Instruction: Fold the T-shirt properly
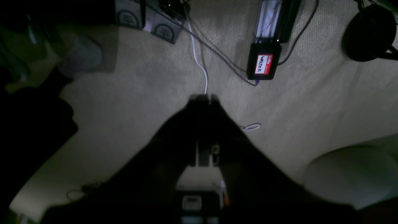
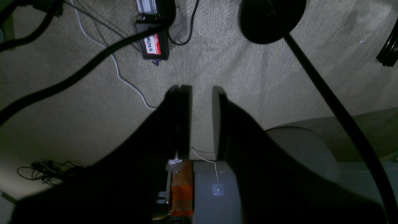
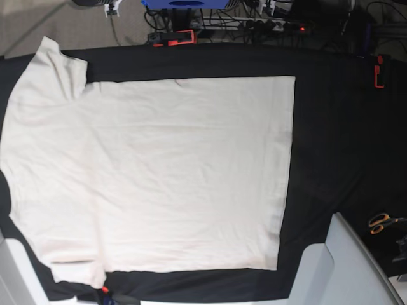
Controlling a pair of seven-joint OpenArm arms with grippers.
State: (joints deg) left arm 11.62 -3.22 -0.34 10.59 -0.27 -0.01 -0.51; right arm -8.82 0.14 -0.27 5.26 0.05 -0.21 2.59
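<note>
The cream T-shirt [image 3: 159, 171] lies spread flat on the black cloth [image 3: 331, 127] in the base view, collar end at the left and hem at the right, one sleeve at the top left and one at the bottom left. It does not show in either wrist view. My left gripper [image 1: 205, 98] is shut and empty, hanging over beige carpet. My right gripper [image 2: 202, 90] is open and empty, also over carpet. The tips of both grippers show at the top edge of the base view; grey panels show at the bottom right [image 3: 343, 260] and bottom left [image 3: 16, 273].
Orange-handled scissors [image 3: 381, 222] lie on the cloth at the right edge. Red clamps [image 3: 379, 70] [image 3: 181, 37] hold the cloth. On the carpet are a black box with a red name badge [image 1: 264, 63] [image 2: 153, 45], cables and a black round stand [image 2: 270, 18].
</note>
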